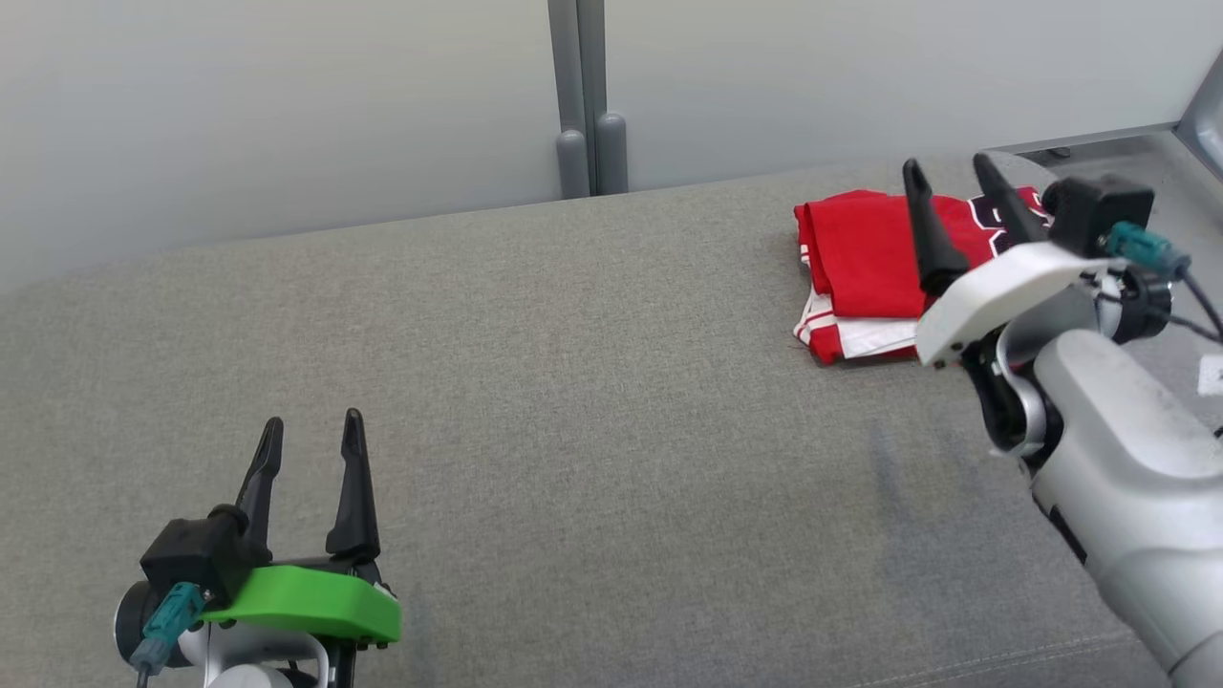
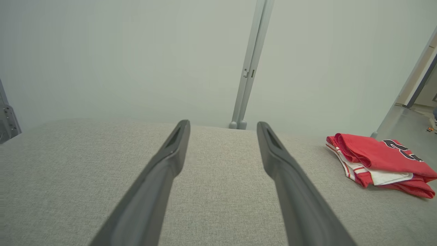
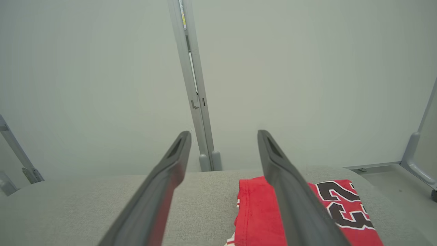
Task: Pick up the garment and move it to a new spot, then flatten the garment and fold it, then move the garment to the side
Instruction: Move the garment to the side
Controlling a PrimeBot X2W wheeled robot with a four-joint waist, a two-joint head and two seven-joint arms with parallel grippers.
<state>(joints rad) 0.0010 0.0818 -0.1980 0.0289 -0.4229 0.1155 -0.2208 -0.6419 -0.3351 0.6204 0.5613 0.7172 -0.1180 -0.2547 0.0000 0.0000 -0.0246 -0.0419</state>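
Observation:
The garment (image 1: 865, 263) is a red jersey with white trim and dark numbers, folded into a compact stack at the far right of the grey padded surface (image 1: 573, 382). It also lies at the right in the left wrist view (image 2: 379, 160) and low in the right wrist view (image 3: 259, 212). My right gripper (image 1: 954, 172) hovers above the garment's near right part, open, nothing between its fingers. My left gripper (image 1: 313, 435) stands open at the lower left, far from the garment, over bare fabric.
A pale wall runs behind the surface, with a grey vertical post (image 1: 578, 96) at its middle. A metal frame and floor (image 1: 1175, 143) lie past the surface's right end. Wide bare room stretches between the two grippers.

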